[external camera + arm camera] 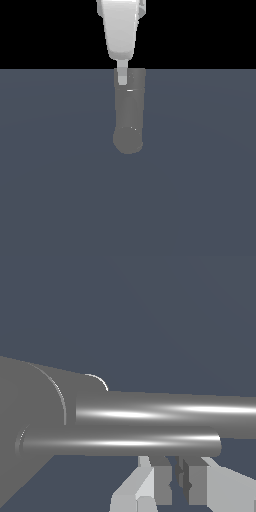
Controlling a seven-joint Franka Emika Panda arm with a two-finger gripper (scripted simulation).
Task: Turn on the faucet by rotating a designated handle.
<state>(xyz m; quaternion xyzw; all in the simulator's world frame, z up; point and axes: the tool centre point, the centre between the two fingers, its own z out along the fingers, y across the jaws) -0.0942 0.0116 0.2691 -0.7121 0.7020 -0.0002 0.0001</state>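
The faucet (130, 117) is a thick matte grey cylinder lying on the floor, its rounded end toward the camera in the exterior view. No side rod shows there. In the wrist view its wide body (30, 421) fills one side, and a long shiny bar (170, 412) and a shorter round-ended rod run out from it. The shorter rod looks like the handle (120, 443). My gripper (122, 75) hangs over the faucet's far end. Its fingers (162, 483) stand just beside the handle's free end, almost together, with nothing between them, and do not clasp the rod.
A flat blue-grey floor (200, 190) stretches all around the faucet, with black background beyond its far edge. No other objects show in either view.
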